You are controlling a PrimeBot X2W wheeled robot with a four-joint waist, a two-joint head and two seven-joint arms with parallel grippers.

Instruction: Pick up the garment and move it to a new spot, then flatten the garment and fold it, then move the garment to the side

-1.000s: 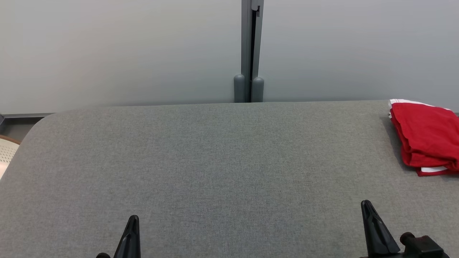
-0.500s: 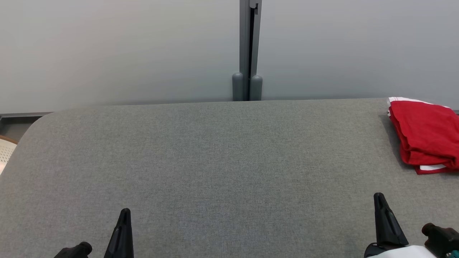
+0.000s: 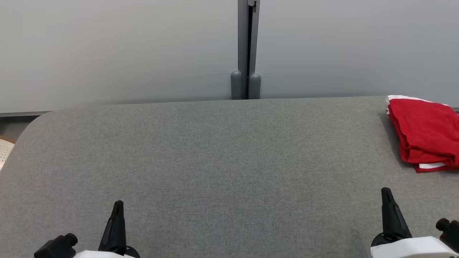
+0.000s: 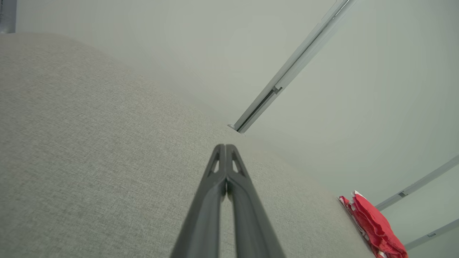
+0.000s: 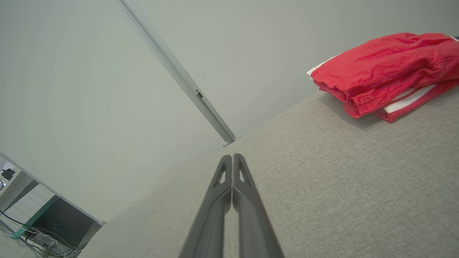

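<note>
Nearest, at the lower left: left gripper [image 3: 117, 205], fingers pressed together, nothing held. At the lower right: right gripper [image 3: 385, 191], likewise pressed shut and empty. Since a second ago, both higher in the head view and wider apart, the left one gone leftward and the right one rightward, with more of the pale wrists showing behind them. Whole head view also shifted slightly, so a little of that down to the camera.

Under and ahead of both: grey cloth-covered table [image 3: 215, 150], rounded at its far left corner. Garment [image 3: 426, 129], red with white trim, folded in a stack at the table's far right corner. Same spot on the table as before, ahead of the right gripper and a little to its right, well apart from the left gripper. Between right gripper and garment, just bare grey cloth.

Beyond the far edge: pale wall [image 3: 107, 53], with a grey post [image 3: 246, 43] upright behind the table's middle.
</note>
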